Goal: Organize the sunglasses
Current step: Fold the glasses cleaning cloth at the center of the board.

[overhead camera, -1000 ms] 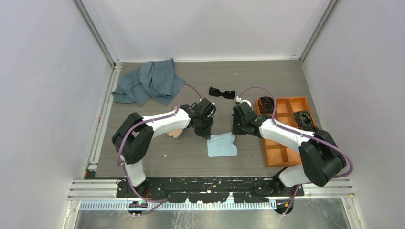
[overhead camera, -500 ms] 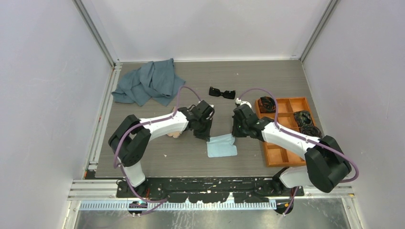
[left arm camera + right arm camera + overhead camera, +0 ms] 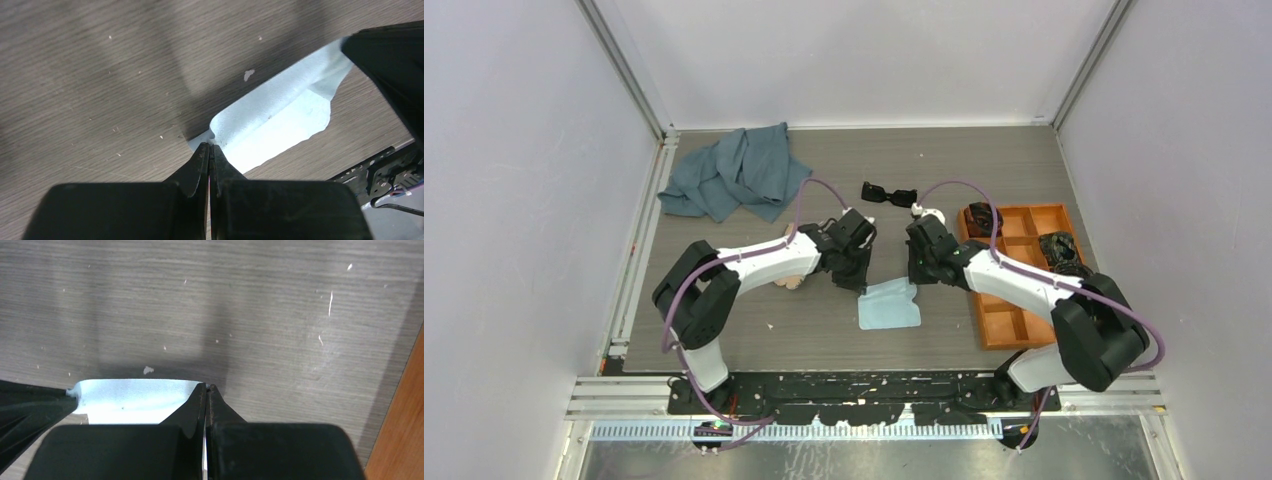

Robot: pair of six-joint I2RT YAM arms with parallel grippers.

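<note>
Both arms are in over the middle of the table [image 3: 754, 340], and the action is all on a pale blue cloth [image 3: 890, 306] lying flat just below centre. The left gripper [image 3: 210, 148] is at the cloth's 10 o'clock corner, jaws pressed tight together with a sliver of fabric pinched between the tips. You can see the corner drawn up off the wood there. The right gripper [image 3: 206, 388] is at the 2 o'clock corner, jaws squeezed together in the same way and nipping the cloth's edge (the tips meet right on the hem, with no gap showing). Between the two grippers, the far edge of the cloth stands up in a soft ridge, while the near part lies on the table.

Now the sunglasses [image 3: 889, 193]. They sit on the bare table at 12 o'clock from the cloth, beyond both grippers and clear of them. They're a glossy black pair with dark lenses, and neither arm touches them.

Out at 3 o'clock, along the right side of the table, is an orange tray [image 3: 1006, 322] split into compartments. Black coiled bundles [image 3: 1060, 248] fill two of its far compartments, and the near ones show bare floor. Its edge also shows in the right wrist view, off to the side of the fingers. Up at the 10 o'clock corner of the table lies a crumpled grey-blue cloth [image 3: 736, 172], well apart from everything else.
</note>
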